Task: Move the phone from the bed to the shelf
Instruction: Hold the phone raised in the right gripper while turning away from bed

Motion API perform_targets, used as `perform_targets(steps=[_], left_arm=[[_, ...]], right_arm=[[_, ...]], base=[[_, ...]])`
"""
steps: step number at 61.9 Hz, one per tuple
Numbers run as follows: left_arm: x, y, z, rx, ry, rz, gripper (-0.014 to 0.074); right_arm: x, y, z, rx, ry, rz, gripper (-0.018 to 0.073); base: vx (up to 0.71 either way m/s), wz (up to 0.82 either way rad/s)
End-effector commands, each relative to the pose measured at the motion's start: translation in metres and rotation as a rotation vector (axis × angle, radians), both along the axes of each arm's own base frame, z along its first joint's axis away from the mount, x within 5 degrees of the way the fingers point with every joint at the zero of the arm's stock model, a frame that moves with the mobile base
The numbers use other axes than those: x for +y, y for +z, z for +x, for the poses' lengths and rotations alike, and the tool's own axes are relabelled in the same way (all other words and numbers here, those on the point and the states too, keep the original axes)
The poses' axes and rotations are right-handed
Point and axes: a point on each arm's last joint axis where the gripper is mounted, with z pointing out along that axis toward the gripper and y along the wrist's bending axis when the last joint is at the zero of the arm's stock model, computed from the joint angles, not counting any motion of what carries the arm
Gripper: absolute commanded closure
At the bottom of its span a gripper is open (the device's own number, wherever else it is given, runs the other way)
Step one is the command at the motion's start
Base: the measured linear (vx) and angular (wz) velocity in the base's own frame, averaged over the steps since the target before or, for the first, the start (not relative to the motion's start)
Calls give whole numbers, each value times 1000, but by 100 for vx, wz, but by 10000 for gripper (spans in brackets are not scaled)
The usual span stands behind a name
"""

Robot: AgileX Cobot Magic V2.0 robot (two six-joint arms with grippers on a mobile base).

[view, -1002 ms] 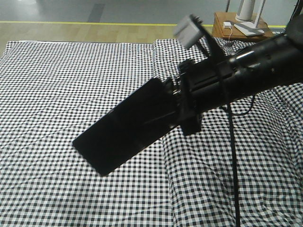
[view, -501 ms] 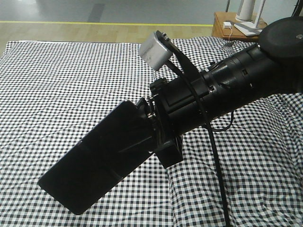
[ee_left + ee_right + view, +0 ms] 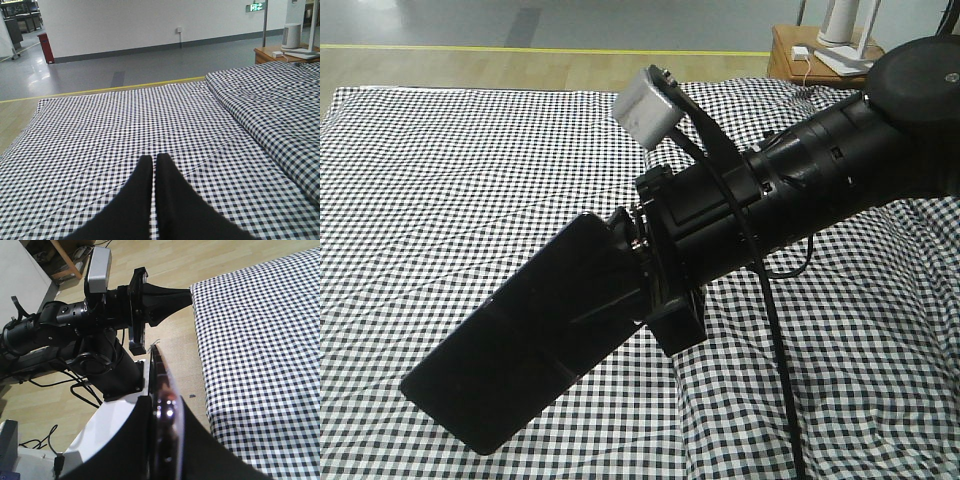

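The phone is a glossy black slab held in the air above the gingham bed, tilted down to the lower left. My right gripper is shut on its upper end. In the right wrist view the phone shows edge-on between the two black fingers of the right gripper, out past the bed and over the floor. My left gripper is shut with nothing in it, over the floor beside the bed; the left gripper also shows from the side. The shelf shows at the top left of the right wrist view.
A small wooden side table with white items stands beyond the bed's far right corner. A raised fold runs along the bed's right side. The robot's white base and floor cables lie beside the bed. A red bin stands far off.
My right arm carried the phone down and to the left, nearer the front camera, between one second and half a second ago. Since then nothing has moved.
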Motion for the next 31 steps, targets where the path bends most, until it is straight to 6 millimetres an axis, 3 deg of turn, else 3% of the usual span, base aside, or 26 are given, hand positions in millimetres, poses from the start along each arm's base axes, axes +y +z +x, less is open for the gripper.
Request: perform_targets(steps=[1, 31], left_arm=[[0, 15, -1, -100, -1, -18, 595], [0, 15, -1, -100, -1, -18, 595]], right_arm=[[-3, 25, -15, 3, 53, 95, 562], [-3, 25, -15, 3, 53, 95, 562]], base=[[0, 0], [-1, 2]])
